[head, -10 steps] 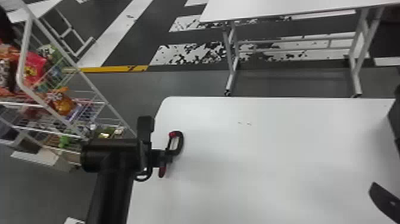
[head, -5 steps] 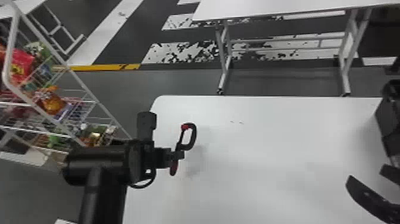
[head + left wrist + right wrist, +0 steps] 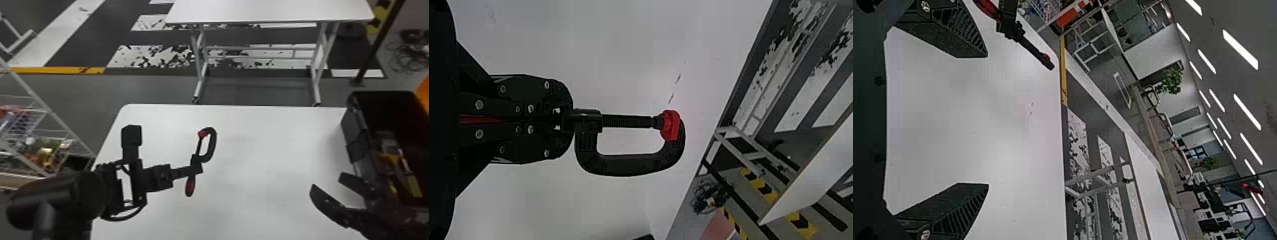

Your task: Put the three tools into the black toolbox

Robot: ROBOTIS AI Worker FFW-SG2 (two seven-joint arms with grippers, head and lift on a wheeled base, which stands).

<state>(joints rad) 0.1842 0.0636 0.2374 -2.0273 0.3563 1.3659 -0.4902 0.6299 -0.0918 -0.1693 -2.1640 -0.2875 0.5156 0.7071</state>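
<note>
The left claw (image 3: 196, 168) is closed on the clamp (image 3: 213, 146), gripping it at the screw, with its C-shaped frame out past the fingers and the red handle (image 3: 190, 186) on the other side of the grip. Claw and clamp are over the left part of the desk (image 3: 255, 204), inside its left edge, and seem to be clear of the top. Well apart from them, nearer the desk's right edge, the right claw (image 3: 328, 182) is empty, its two fingers spread wide beside the toolbox. The step in hand looks to be bringing the clamp over for packing. The next move calls for carrying it towards the right edge, either to pass it to the right claw or to lower it into the box; the frame and handle could catch on the rim if it goes in crosswise. The black toolbox (image 3: 354, 137) stands open at the desk's right side, its far end by the far edge. Inside lie an orange-and-grey tool (image 3: 391, 159) and something with a yellow strip (image 3: 415, 185); whether these are two separate tools I cannot tell. Off the left edge, a wire rack (image 3: 48, 110) holds colourful goods.
</note>
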